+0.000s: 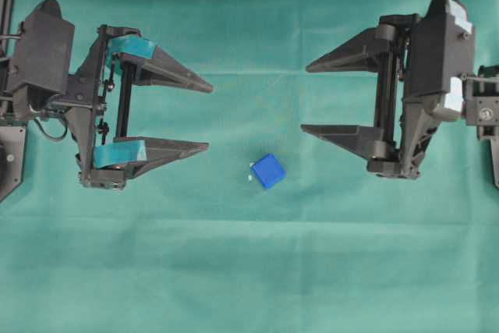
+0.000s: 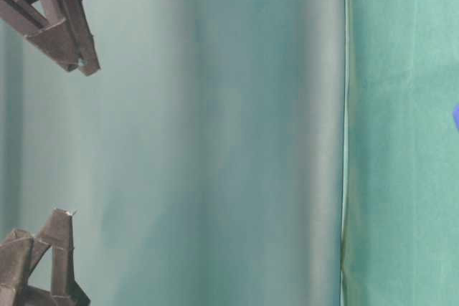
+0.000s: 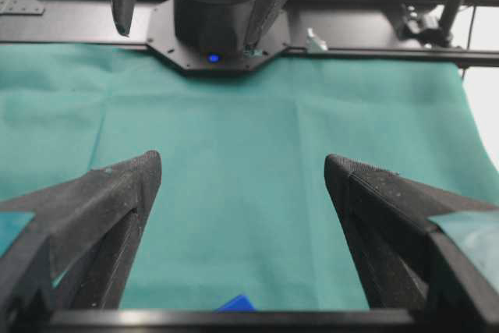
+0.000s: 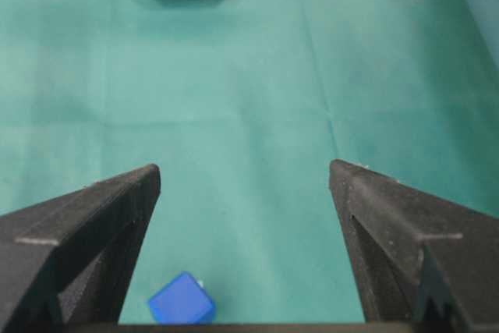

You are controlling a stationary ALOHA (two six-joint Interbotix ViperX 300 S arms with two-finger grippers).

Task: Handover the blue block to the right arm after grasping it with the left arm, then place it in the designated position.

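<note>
Blue block (image 1: 268, 171), glossy rounded cube, rests on matte green cloth (image 1: 249, 271).

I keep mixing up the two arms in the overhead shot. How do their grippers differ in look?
The left gripper has teal pads at its finger bases; the right gripper is all black. The left points rightward in the overhead view, the right points leftward. Both stand open and empty, with the blue block lying on the cloth between them.

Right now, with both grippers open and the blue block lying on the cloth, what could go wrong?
1. The blue block lies turned at an angle, so closing fingers may twist or push it.
2. White marks show right beside it; a nudge could shift the block across them.
3. The left gripper and right gripper face each other, so reaching together may collide.
</note>
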